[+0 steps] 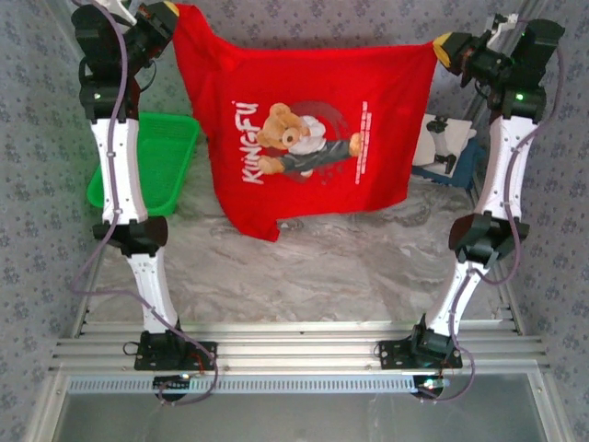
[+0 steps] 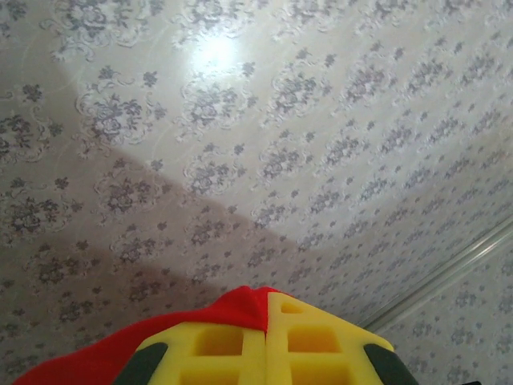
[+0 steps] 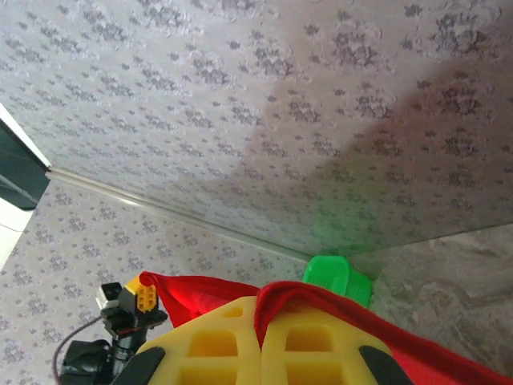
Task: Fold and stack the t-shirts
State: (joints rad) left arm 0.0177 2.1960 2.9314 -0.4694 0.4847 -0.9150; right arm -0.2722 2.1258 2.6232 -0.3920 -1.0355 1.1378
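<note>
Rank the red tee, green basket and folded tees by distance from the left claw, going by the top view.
1. Red tee: gripped in the left claw, at its top corner.
2. Green basket: below it, left side.
3. Folded tees: far right, beyond the shirt.

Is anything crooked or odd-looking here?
Yes. The red t-shirt, held up between the left end effector and the right end effector, hangs sideways: its bear print is turned on its side, and one bottom corner droops lower than the rest.

We've got a green plastic basket (image 1: 161, 157) sitting at the left of our marble-look table (image 1: 322, 267), with grey floral-patterned walls (image 1: 37, 138) all around.
</note>
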